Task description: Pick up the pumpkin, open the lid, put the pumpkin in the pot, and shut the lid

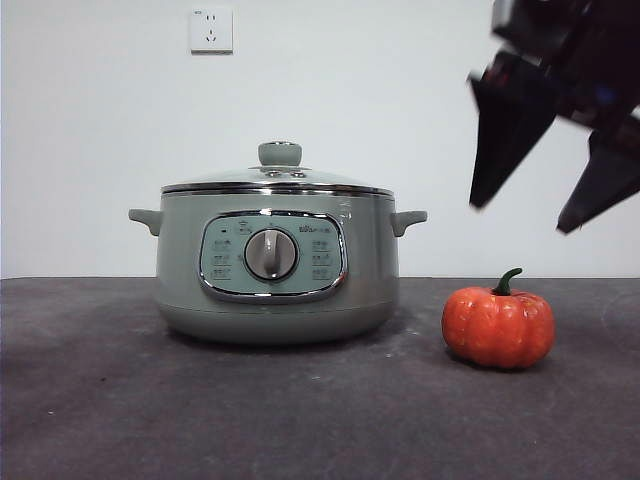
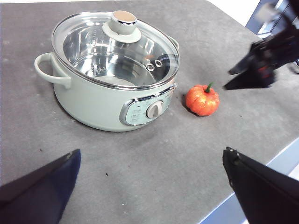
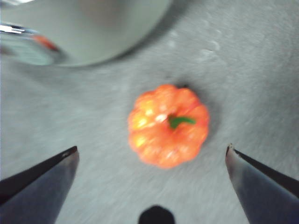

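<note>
The orange pumpkin (image 1: 498,326) with a green stem sits on the dark table, right of the sage-green pot (image 1: 275,260). The glass lid (image 1: 277,180) with its green knob rests on the pot. My right gripper (image 1: 540,210) hangs open above the pumpkin, apart from it. In the right wrist view the pumpkin (image 3: 168,125) lies between the wide-open jaws of the right gripper (image 3: 152,156). My left gripper (image 2: 152,161) is open and high over the table, looking down on the pot (image 2: 107,100), the lid (image 2: 117,49), the pumpkin (image 2: 202,100) and the right gripper (image 2: 229,79).
The grey table (image 1: 300,420) ends at an edge near the left gripper (image 2: 261,172). A white wall with a socket (image 1: 211,29) stands behind the pot.
</note>
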Robot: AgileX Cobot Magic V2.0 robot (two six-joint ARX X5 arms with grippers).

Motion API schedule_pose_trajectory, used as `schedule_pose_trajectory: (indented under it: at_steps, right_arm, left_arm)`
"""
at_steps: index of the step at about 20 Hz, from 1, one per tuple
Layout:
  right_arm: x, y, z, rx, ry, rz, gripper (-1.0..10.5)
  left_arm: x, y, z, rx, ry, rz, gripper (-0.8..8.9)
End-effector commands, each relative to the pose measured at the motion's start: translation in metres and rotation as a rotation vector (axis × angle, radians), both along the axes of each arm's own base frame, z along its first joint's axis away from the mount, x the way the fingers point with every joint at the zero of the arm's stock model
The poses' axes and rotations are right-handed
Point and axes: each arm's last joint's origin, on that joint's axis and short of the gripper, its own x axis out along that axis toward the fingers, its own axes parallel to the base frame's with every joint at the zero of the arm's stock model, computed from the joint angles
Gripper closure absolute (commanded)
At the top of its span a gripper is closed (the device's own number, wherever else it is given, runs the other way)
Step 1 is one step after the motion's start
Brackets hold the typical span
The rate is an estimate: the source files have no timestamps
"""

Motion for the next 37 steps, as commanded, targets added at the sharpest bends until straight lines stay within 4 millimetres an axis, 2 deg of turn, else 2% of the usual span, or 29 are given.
schedule_pose_trajectory:
  at_steps: [1, 5, 9, 12, 13, 15, 17, 20, 23, 26, 30, 33, 37]
  right_arm:
    - [0.011, 0.007, -0.016, -0.052, 0.007, 0.006, 2.5]
    - [0.028, 0.015, -0.041, -0.083, 0.032, 0.009, 2.5]
    - [0.036, 0.019, -0.063, -0.1, 0.085, 0.016, 2.5]
    - [0.039, 0.021, -0.069, -0.101, 0.088, 0.019, 2.6]
    - [0.039, 0.022, -0.069, -0.098, 0.081, 0.019, 3.3]
    - [0.04, 0.022, -0.069, -0.094, 0.083, 0.008, 6.3]
    - [0.04, 0.02, -0.069, -0.097, 0.092, 0.004, 8.3]
    - [0.04, 0.017, -0.069, -0.072, 0.11, 0.006, 9.6]
    - [0.039, 0.017, -0.068, -0.072, 0.11, -0.004, 9.6]
    - [0.034, 0.015, -0.052, -0.05, 0.073, -0.019, 9.6]
    - [0.013, 0.007, -0.007, 0.004, -0.042, -0.035, 9.6]
    - [-0.011, -0.001, 0.028, 0.05, -0.15, -0.038, 9.6]
    - [-0.039, -0.011, 0.062, 0.105, -0.272, -0.045, 9.6]
  left_arm:
    - [-0.001, 0.0, 0.002, 0.005, -0.016, -0.005, 0.95]
    - [-0.001, 0.0, 0.002, 0.005, -0.016, -0.005, 0.95]
    - [-0.001, 0.0, 0.002, 0.005, -0.016, -0.004, 0.95]
    - [0.0, 0.0, 0.002, 0.006, -0.018, -0.004, 0.95]
    - [0.0, 0.0, 0.002, 0.006, -0.019, -0.004, 0.95]
    - [0.0, 0.0, 0.002, 0.006, -0.019, -0.004, 0.95]
    - [0.0, 0.0, 0.002, 0.006, -0.019, -0.004, 0.95]
    - [0.0, 0.0, 0.002, 0.006, -0.017, -0.004, 0.95]
    - [0.0, 0.0, 0.002, 0.006, -0.019, -0.004, 0.95]
    - [0.002, 0.0, 0.003, -0.007, -0.019, 0.004, 0.94]
    - [0.017, 0.0, 0.011, -0.013, 0.005, 0.005, 0.94]
    - [0.038, -0.003, 0.026, -0.011, -0.033, -0.025, 0.94]
    - [0.083, -0.016, 0.042, 0.02, -0.08, -0.057, 0.94]
